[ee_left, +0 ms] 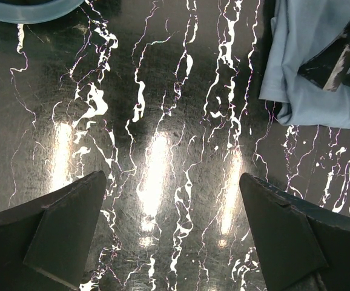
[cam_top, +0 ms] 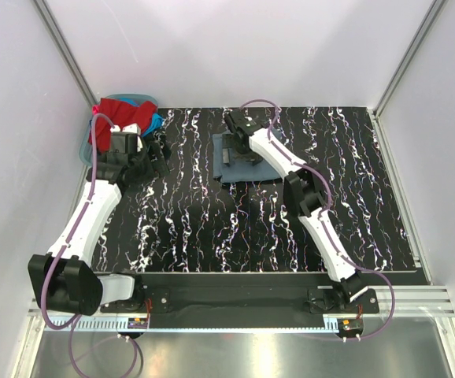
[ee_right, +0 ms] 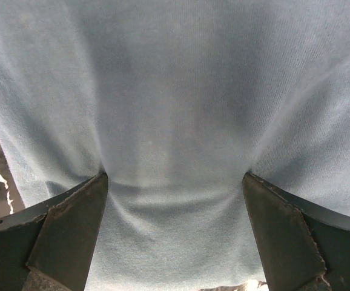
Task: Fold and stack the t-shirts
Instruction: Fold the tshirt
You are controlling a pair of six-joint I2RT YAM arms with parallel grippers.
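- Slate-grey cloth first: the grey tee (cam_top: 227, 172) lies on the table (cam_top: 212, 228) toward the far middle, drawn into a compact rectangle. It looks folded, or close to it.
- The right gripper (ee_right: 175, 182) stands on that tee with its jaws spread wide. Both fingertips (ee_right: 84, 206) press into the cloth, which dimples around them, and nothing is pinched between them. I read this as smoothing or letting go, not lifting.
- The red tee (cam_top: 117, 110) sits heaped in the basket (cam_top: 135, 95) at the far left corner. A bit of the blue tee (cam_top: 156, 122) shows beside it. Both are crumpled and unfolded.
- No pink cloth can be made out for certain.
- The left gripper (ee_left: 172, 177) is wide open and empty. It hangs over bare table between the basket and the grey tee, nearer the basket, and touches no cloth.
- Done, as I judge it: one tee is folded and laid down where a stack could begin.
- Left to do: at least two tees have to come out of the basket, be spread and folded, and go on top of the grey one.
- The task looks to be in its early part, with no stack yet, only its bottom piece.
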